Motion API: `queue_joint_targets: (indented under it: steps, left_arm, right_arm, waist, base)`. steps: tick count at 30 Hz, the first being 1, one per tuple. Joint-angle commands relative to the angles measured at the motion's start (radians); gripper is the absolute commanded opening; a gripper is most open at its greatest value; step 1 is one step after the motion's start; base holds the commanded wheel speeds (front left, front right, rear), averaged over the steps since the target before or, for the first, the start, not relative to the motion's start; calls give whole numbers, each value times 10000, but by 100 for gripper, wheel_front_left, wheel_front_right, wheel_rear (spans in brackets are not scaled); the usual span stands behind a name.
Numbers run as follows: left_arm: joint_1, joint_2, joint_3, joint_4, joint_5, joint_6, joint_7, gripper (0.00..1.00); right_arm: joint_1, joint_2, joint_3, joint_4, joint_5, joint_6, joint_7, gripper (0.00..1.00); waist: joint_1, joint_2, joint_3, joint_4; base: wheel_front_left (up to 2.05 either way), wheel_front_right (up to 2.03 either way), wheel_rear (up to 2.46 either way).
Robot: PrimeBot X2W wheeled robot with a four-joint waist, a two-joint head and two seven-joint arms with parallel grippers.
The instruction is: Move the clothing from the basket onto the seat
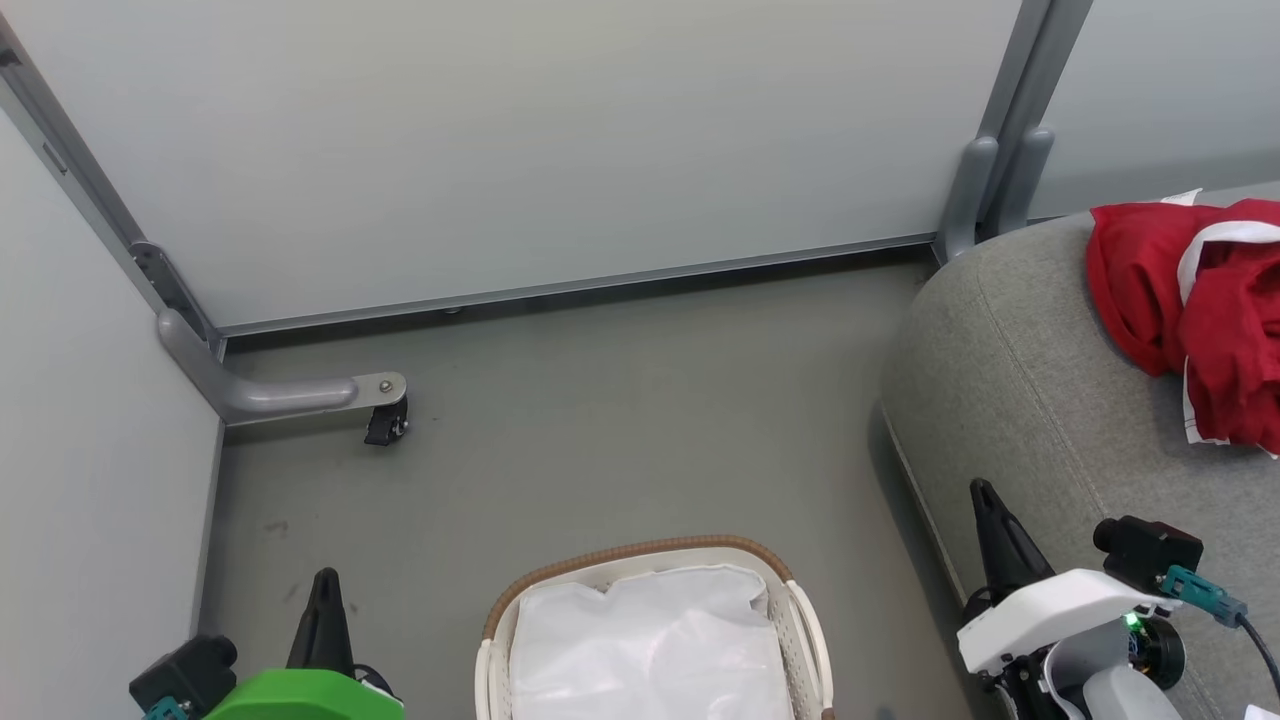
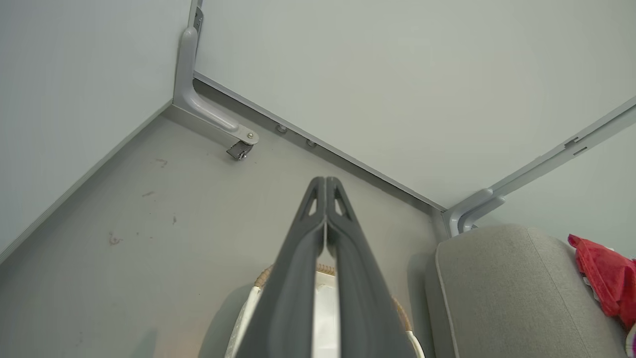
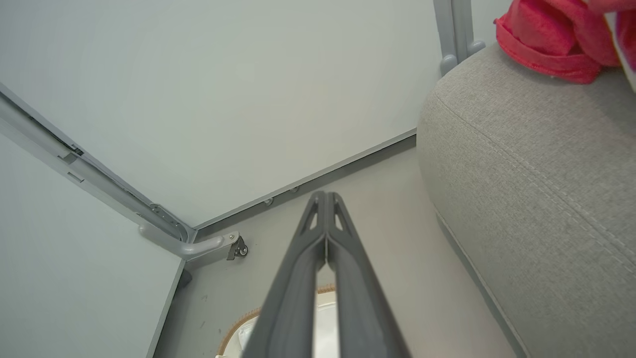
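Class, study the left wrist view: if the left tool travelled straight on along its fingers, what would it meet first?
Probably the white partition panel. The left tool, shut, points over the basket; depth is uncertain.

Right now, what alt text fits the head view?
Red clothing lies heaped on the grey seat at right, while the basket at bottom centre holds a white liner. The left pincer and right pincer, both shut and empty, rise from the lower corners.
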Motion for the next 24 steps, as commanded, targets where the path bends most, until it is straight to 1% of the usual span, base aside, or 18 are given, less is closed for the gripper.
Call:
queue_joint_targets:
  steps: [1, 24]
  left_arm:
    - [-345, 23, 89, -206, -353, -57, 79, 0]
    - [-642, 32, 560, -478, -3143, -209, 930, 0]
  right_arm:
    - [-110, -39, -92, -216, 440, -2, 107, 0]
    - [-65, -61, -540, -531, 3655, -4, 955, 0]
  waist:
    - [0, 0, -1, -2]
    - [0, 0, -19, -43]
  base:
    - [0, 0, 0]
    - [0, 0, 0]
